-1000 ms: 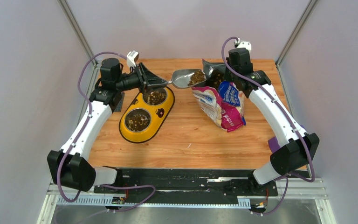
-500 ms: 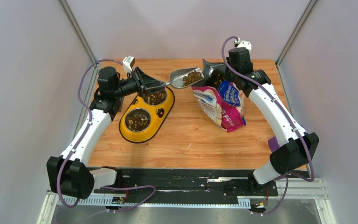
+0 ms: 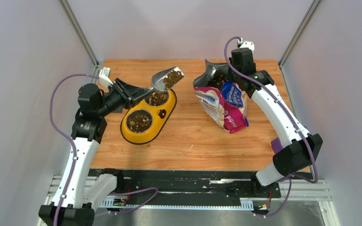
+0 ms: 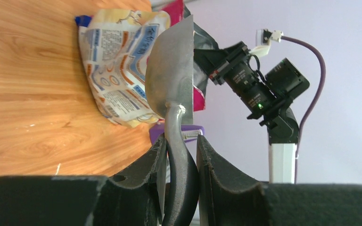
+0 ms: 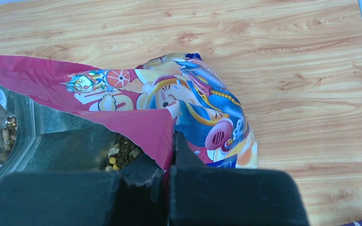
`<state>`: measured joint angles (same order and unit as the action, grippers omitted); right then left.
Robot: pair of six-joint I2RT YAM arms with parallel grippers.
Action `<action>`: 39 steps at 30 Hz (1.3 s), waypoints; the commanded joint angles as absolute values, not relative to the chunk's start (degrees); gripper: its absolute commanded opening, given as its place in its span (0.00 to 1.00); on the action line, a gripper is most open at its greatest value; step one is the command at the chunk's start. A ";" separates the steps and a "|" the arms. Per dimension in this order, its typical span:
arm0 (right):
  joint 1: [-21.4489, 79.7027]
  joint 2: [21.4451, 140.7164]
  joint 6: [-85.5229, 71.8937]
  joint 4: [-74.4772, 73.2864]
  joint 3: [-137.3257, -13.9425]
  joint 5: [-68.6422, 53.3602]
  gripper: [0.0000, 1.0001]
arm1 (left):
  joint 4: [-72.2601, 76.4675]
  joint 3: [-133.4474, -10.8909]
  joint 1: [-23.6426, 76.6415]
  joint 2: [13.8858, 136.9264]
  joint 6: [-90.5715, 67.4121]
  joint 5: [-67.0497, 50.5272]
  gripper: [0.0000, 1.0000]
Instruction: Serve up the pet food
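My left gripper [image 3: 142,95] is shut on the handle of a grey scoop [image 3: 167,80]. The scoop is loaded with brown kibble [image 3: 171,78] and hangs tilted over the far bowl [image 3: 157,98] of the yellow feeder [image 3: 166,113]. Both steel bowls hold kibble. In the left wrist view the handle stands clamped between the fingers of the left gripper [image 4: 179,141], and the underside of the scoop [image 4: 169,70] faces me. The pink-and-blue pet food bag [image 3: 222,104] lies at the back right, mouth open. My right gripper [image 5: 172,141] is shut on the torn rim of the bag [image 5: 193,103], with kibble [image 5: 120,157] showing inside.
A small purple object [image 3: 277,145] sits at the table's right edge beside the right arm. Grey walls and slanted frame posts [image 3: 79,33] close in the table on both sides and at the back. The near bowl [image 3: 139,122] lies nearest the left arm.
My left arm has drawn back to the left, carrying the loaded scoop from the bag's mouth to above the feeder's far bowl and tilting it. The right arm has not moved.
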<state>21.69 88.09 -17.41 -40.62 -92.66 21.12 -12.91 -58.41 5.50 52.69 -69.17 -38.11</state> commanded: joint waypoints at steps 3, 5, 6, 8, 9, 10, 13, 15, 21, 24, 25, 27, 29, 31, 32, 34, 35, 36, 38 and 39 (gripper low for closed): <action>21.47 88.41 -16.85 -39.99 -94.34 20.93 0.00 | -17.02 -55.87 4.62 44.71 -67.71 -27.11 0.00; 21.45 88.28 -16.87 -39.99 -94.16 20.79 0.00 | -17.68 -54.42 4.60 42.37 -68.62 -24.44 0.00; 21.47 88.24 -16.87 -40.01 -94.13 20.75 0.00 | -18.25 -53.93 4.58 40.65 -68.99 -23.34 0.00; 21.45 88.06 -16.87 -39.99 -94.08 20.66 0.00 | -19.33 -51.72 4.61 37.59 -70.17 -18.84 0.00; 21.46 88.00 -16.87 -39.99 -94.09 20.65 0.00 | -20.19 -51.04 4.58 36.59 -71.20 -17.59 0.00; 21.45 88.06 -16.89 -39.99 -94.07 20.58 0.00 | -20.42 -49.56 4.62 34.44 -71.68 -15.47 0.00; 21.49 87.98 -16.96 -39.99 -93.96 20.23 0.00 | -22.81 -46.78 4.63 30.01 -73.93 -11.33 0.00; 21.45 87.75 -17.08 -39.99 -93.80 19.92 0.00 | -24.57 -44.33 4.67 26.09 -75.81 -7.71 0.00; 21.46 87.46 -17.33 -39.99 -93.23 19.69 0.00 | -30.79 -38.10 4.60 14.22 -80.89 1.55 0.00; 21.45 87.37 -17.38 -39.99 -93.23 19.61 0.00 | -36.82 -38.38 4.65 12.05 -80.96 4.71 0.00; 21.46 87.36 -17.40 -39.99 -93.25 19.60 0.00 | -38.27 -38.66 4.65 11.80 -80.87 5.30 0.00; 21.46 87.36 -17.45 -40.00 -93.31 19.60 0.00 | -42.46 -39.63 4.66 11.75 -80.46 7.01 0.00; 21.45 87.37 -17.49 -40.03 -93.19 19.53 0.00 | -45.80 -40.53 4.66 12.03 -80.24 8.31 0.00; 21.49 87.30 -17.58 -40.03 -93.23 19.60 0.00 | -49.29 -41.11 4.60 12.31 -80.46 9.19 0.00; 21.47 87.34 -17.58 -40.06 -93.18 19.60 0.00 | -49.83 -41.12 4.64 12.44 -80.54 9.30 0.00; 21.46 87.36 -17.58 -39.99 -93.17 19.65 0.00 | -51.84 -41.49 4.61 13.17 -80.81 9.62 0.00; 21.45 87.38 -17.60 -39.99 -93.19 19.68 0.00 | -52.84 -41.84 4.64 13.88 -80.66 9.79 0.00; 21.45 87.38 -17.58 -40.00 -93.28 19.69 0.00 | -53.27 -42.06 4.65 14.32 -80.30 9.90 0.00; 21.45 87.52 -17.55 -40.06 -93.26 19.76 0.00 | -54.21 -42.65 4.60 15.71 -79.83 10.15 0.00; 21.45 87.54 -17.50 -40.02 -93.32 19.85 0.00 | -54.49 -42.94 4.64 16.74 -79.60 10.01 0.00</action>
